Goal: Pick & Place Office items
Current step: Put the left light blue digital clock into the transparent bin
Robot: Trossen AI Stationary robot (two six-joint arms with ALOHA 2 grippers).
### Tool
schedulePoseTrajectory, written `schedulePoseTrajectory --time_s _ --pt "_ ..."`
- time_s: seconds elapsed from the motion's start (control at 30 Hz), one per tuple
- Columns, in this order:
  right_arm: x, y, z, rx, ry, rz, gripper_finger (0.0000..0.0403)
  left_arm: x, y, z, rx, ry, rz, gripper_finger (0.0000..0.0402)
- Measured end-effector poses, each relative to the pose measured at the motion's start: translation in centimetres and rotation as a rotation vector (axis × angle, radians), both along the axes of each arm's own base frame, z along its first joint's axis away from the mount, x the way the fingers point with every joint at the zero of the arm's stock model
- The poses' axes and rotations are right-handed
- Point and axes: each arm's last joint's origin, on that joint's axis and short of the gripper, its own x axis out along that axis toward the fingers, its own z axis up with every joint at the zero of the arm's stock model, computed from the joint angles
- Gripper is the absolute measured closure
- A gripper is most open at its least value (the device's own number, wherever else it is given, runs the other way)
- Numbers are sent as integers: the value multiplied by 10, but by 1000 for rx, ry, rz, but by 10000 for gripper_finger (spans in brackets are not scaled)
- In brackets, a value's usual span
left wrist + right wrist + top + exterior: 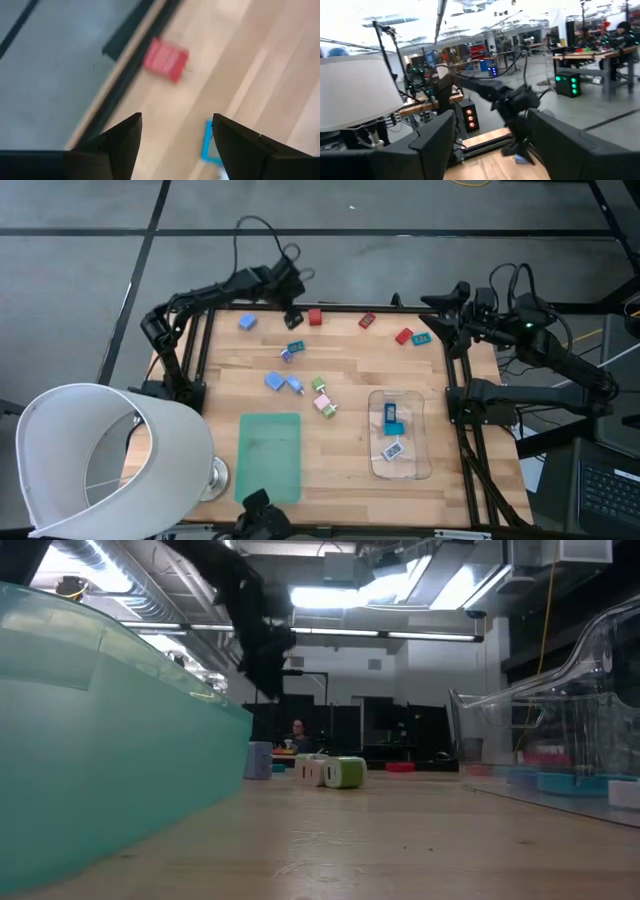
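**Left arm lines up over a blue-edged piece near the far edge**

The left gripper [175,135] hangs with its fingers apart and nothing between them, above the far edge of the tabletop [340,370]. Just ahead of it in the wrist view lies a red piece [166,59], close to the table's dark rim, with a blue-edged labelled piece [212,148] nearer the fingers. I'd judge this the approach to a pick: next it has to settle on one piece, drop and close.

The right gripper [490,135] waits, fingers spread and empty, at the far right corner.

Other pieces [300,383] lie scattered over the middle; a few already sit in the clear tray [425,440] near the right edge. A green bin stands empty.

White labels show, but I cannot read any writing.
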Motion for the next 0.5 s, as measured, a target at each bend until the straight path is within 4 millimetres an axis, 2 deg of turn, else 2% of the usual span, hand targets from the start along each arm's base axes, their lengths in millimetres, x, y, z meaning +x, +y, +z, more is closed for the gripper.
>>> schedulePoseTrajectory --time_s 0.07,0.17,0.27,0.5 --pt "3 -1 -1 8 8 -20 140 -1 -6 -16 0 48 -19 161" --pt "6 -3 -2 25 16 -31 140 0 -13 -31 -29 32 -48 155" --pt "10 -4 -4 43 25 -29 140 1 -18 -41 -90 -2 -77 148" --pt "17 -7 -7 65 45 -28 140 -1 -29 -61 -109 34 -150 118"
